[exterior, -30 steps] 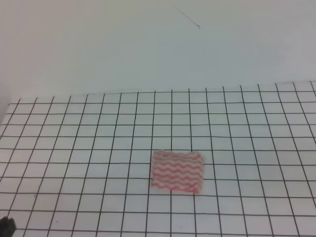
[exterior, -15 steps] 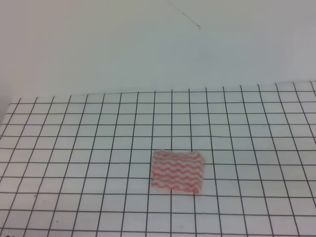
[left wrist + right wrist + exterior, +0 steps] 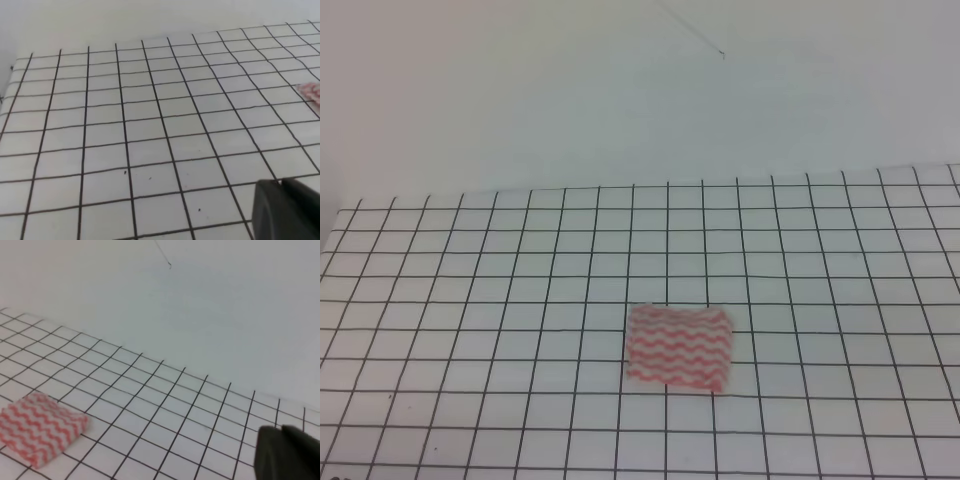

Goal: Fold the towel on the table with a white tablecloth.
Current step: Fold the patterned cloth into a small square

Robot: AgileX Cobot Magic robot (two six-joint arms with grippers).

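Observation:
The towel (image 3: 678, 347), pink-red and white with wavy stripes, lies flat as a small rectangle on the table with a white tablecloth (image 3: 470, 300), slightly right of centre and near the front. Its right edge looks thick, as if layered. In the right wrist view the towel (image 3: 37, 432) sits at the lower left, and a sliver of the towel (image 3: 311, 91) shows at the right edge of the left wrist view. Only a dark corner of my left gripper (image 3: 287, 210) and of my right gripper (image 3: 287, 452) shows; the fingers are hidden. Neither touches the towel.
A plain pale wall (image 3: 640, 100) rises behind the table's far edge, with a thin dark mark (image 3: 705, 40) on it. The table's left edge (image 3: 332, 235) runs along the left side of the high view.
A dark piece of the left arm at the high view's bottom-left corner has drawn back out of frame. The towel has not moved.

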